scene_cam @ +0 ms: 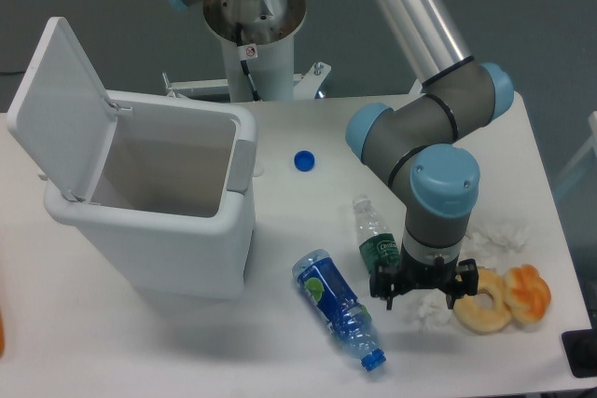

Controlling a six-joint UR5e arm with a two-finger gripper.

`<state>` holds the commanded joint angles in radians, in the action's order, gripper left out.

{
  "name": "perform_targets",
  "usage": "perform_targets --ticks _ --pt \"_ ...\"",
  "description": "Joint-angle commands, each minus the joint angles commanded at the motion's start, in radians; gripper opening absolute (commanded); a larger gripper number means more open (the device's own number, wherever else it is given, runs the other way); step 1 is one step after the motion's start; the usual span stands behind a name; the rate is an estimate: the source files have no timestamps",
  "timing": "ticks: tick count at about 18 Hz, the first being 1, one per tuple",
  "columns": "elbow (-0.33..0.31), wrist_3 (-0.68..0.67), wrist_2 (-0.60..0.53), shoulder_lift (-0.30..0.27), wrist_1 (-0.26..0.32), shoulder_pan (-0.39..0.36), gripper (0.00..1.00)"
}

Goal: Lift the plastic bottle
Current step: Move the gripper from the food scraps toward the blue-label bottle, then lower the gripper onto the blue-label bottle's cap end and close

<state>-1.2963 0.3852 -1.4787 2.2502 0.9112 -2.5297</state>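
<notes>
The plastic bottle (pixel 338 306) lies on its side on the white table, see-through blue with a blue cap toward the front edge and a label with a lime-green mark. My gripper (pixel 424 288) hangs just to its right, low over the table, with its dark fingers spread apart and nothing between them. It hovers over crumpled white tissue (pixel 431 311) and beside the smaller clear bottle (pixel 377 241) with a dark green label.
An open white bin (pixel 159 202) with its lid raised stands at the left. A loose blue cap (pixel 303 161) lies mid-table. A doughnut-like ring, a bun and more tissue (pixel 499 233) sit at the right. A dark object (pixel 583 353) is at the right front corner.
</notes>
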Motion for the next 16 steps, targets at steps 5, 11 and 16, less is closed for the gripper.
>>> perform_targets --ticks 5,11,16 --pt "0.019 -0.140 -0.003 0.020 -0.002 0.011 1.00" --pt "0.022 -0.271 -0.005 0.048 -0.022 0.042 1.00" --pt "0.022 -0.373 -0.005 0.065 -0.023 0.058 1.00"
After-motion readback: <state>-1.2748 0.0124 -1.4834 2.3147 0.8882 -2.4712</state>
